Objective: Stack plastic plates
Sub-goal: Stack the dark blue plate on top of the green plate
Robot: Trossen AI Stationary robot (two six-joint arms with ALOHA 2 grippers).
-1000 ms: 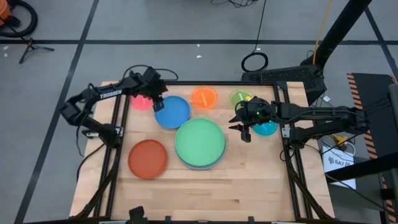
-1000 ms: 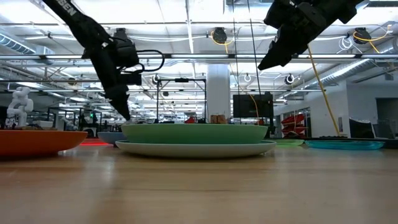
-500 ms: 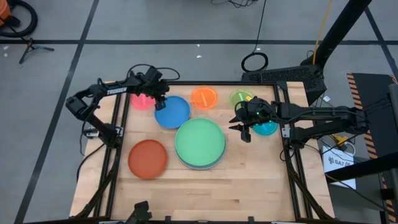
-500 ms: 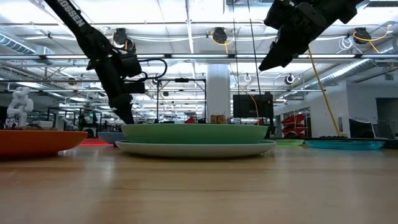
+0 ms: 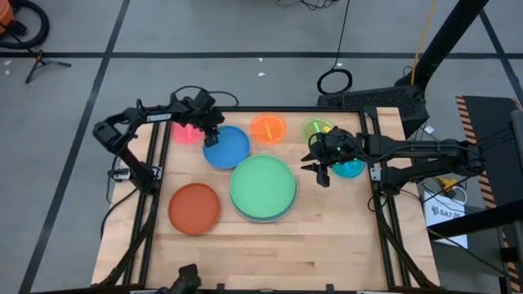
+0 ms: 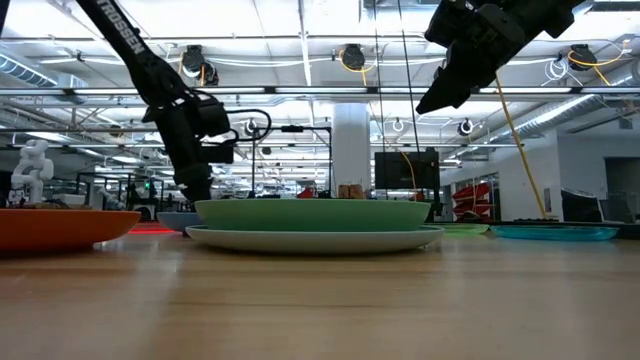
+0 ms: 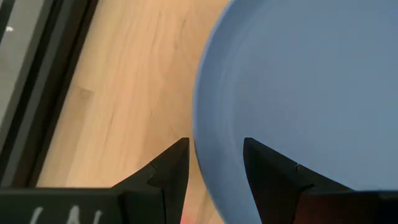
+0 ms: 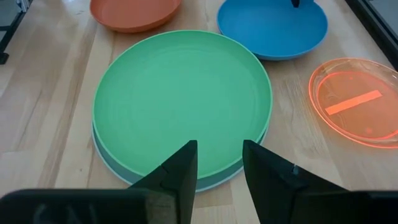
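While its fingers are standing apart astride the rim of the medium blue plate (image 7: 298,81), the left gripper (image 5: 209,131) is reaching low at that plate's far-left edge, just beside the pink plate (image 5: 185,133). Nearby, the green plate (image 5: 262,186) is lying on the light blue plate (image 8: 118,169). The right gripper (image 5: 320,173), fingers parted, is hovering between this stack and the teal plate (image 5: 351,169).
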